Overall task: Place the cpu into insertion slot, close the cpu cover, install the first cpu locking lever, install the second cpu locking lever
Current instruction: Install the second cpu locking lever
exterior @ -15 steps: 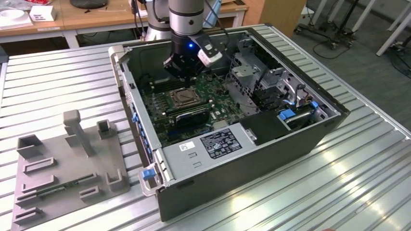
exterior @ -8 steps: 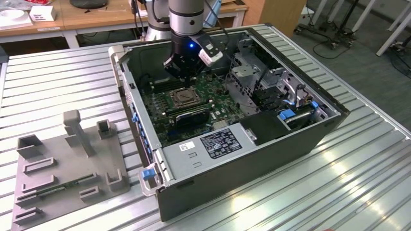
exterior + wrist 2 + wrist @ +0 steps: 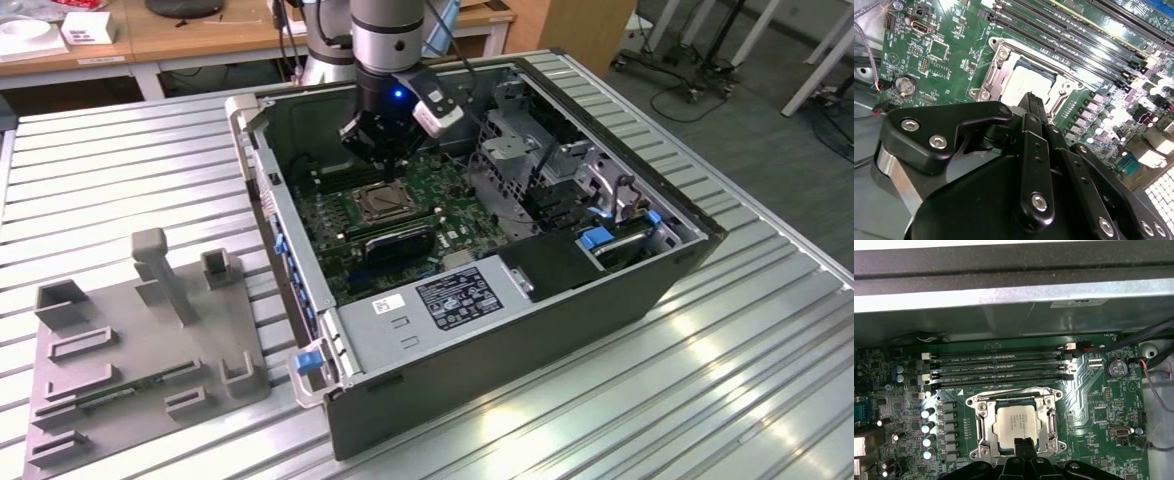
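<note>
Cpu (image 3: 1016,425) seated in insertion slot (image 3: 985,426), cpu cover (image 3: 1048,416) down (levers' state unclear), jaws clenched empty above.

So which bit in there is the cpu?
Look inside the open computer case, at the green motherboard on its floor. Below the four long black memory slots sits a silvery metal frame. The pale square chip within it, just ahead of the pincer, is the cpu.

A silvery-beige cpu (image 3: 1018,424) sits framed by the silvery metal cpu cover (image 3: 985,426) on a green motherboard (image 3: 1099,390) lined with black memory slots (image 3: 1004,371). The pincer (image 3: 1024,444) is black; the ribbed counter (image 3: 694,400) silver-grey.
</note>
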{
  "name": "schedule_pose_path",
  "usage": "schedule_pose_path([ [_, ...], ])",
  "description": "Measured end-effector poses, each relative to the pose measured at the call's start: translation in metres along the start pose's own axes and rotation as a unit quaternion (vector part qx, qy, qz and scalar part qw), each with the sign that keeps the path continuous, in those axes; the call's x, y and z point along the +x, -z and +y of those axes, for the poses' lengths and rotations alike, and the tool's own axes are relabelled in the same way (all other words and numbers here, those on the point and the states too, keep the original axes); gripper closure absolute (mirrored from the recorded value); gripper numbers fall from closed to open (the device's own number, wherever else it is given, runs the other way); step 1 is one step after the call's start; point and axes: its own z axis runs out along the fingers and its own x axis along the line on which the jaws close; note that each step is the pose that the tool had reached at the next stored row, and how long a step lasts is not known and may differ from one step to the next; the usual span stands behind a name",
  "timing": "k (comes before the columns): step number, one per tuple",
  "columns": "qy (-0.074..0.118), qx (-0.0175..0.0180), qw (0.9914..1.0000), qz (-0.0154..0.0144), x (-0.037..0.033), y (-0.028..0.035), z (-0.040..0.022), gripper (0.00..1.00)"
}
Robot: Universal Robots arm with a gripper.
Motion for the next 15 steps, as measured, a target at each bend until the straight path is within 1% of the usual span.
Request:
schedule_pose_path([
  [9, 0.0, -0.0001, 1.0, 0.0, -0.0005, 0.008, 0.0, 0.89],
  [11, 0.0, -0.0002, 1.0, 0.0, -0.0005, 0.0082, 0.0001, 0.89],
  [13, 0.0, -0.0001, 1.0, 0.0, -0.0006, 0.0107, 0.0001, 0.89],
  [15, 0.0, -0.0001, 1.0, 0.0, -0.0006, 0.0108, 0.0001, 0.89],
])
